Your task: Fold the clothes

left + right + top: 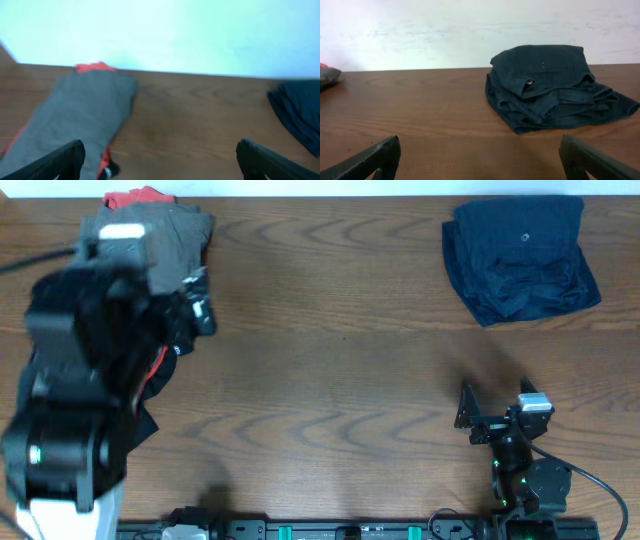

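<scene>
Though they lie folded, the navy shorts (520, 258) look rumpled.

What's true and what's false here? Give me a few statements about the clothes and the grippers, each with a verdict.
1. The navy shorts lie folded on the table, on the robot's right. True.
2. The right gripper holds the shorts. False: it is open, empty and apart from them.
3. Red-orange fabric shows at the grey garment's edge. True.
4. The left gripper is shut. False: its fingers are wide apart with nothing between them.
</scene>
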